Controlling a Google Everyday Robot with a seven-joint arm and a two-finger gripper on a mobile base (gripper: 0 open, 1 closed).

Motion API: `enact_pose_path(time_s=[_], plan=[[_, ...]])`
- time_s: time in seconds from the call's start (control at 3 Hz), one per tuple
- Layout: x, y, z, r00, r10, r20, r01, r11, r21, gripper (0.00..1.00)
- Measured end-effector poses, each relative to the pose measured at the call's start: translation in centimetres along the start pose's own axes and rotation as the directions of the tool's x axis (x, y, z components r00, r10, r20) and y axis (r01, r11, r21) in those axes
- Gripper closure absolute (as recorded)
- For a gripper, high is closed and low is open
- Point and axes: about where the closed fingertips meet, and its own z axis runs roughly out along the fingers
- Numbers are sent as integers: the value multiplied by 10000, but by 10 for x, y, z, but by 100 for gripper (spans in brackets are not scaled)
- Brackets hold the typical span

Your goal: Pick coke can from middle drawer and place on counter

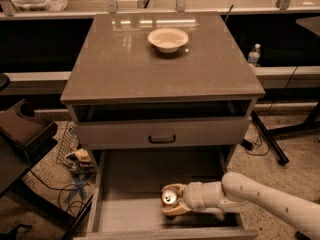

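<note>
Your tan-fingered gripper (pixel 170 200) pinches the small red silver-topped coke can (pixel 168 197) at five o'clock in the wide shallow grey middle drawer (pixel 125 211), so lift straight up, clear the handled drawer front (pixel 205 131), then carry toward twelve o'clock onto the glossy grey-brown counter (pixel 120 69).
</note>
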Motion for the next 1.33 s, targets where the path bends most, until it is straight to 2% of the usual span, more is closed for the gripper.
enact_pose_path(time_s=[0.33, 0.67, 1.0, 1.33], plan=[[-39, 20, 3, 9992, 346, -174, -354, 9983, -467, 100], [-127, 25, -26, 9972, 748, 46, -743, 9952, -635, 100], [-193, 19, -52, 9939, 1082, 226, -1070, 9930, -491, 100], [-240, 11, -70, 9913, 1237, 458, -1223, 9919, -336, 100]])
